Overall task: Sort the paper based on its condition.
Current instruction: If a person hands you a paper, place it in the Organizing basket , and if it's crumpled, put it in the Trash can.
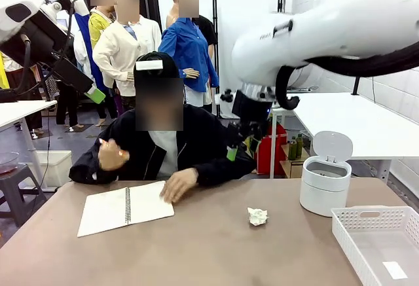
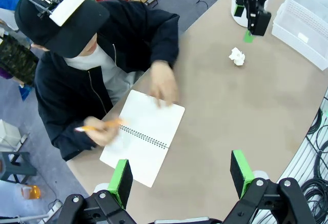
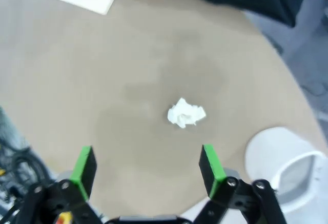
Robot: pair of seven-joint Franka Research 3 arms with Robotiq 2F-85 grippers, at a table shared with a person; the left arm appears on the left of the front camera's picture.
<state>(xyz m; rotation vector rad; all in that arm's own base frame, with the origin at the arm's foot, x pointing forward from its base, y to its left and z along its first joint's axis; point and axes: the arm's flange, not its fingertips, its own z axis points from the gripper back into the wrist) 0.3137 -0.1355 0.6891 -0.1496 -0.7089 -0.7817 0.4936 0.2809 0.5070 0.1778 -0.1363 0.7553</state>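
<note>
Starting at the left of the front view, we see the left gripper (image 1: 95, 93) raised high in the upper left of the frame, well clear of the worktop (image 1: 196, 247); in its own wrist view its green pads (image 2: 121, 179) stand wide apart with nothing between them. Below it, at lower left, lies the open spiral notebook (image 1: 124, 209), with the person's hand (image 1: 178, 184) resting on its right edge and the other hand (image 1: 111, 154) holding a pencil. Moving to the centre, we find the one crumpled paper wad (image 1: 258, 216) lying alone on the bare worktop, untouched. Above it, the right gripper (image 1: 241, 141) hangs in mid-frame, well above the wad; its wrist view shows the wad (image 3: 186, 114) just ahead of the open fingers (image 3: 211, 165), jaws spread wide and empty. Further right stands the round white bin (image 1: 325, 184) with its lid tipped up, and at the lower right corner the white basket (image 1: 361, 250), holding what looks like a small flat slip (image 1: 395, 269). We judge the sorting to be barely under way for this wad: it has not been grasped, and it must be picked up and, being crumpled, most likely dropped in the bin. Whether anything is already in the bin we cannot tell.
</note>
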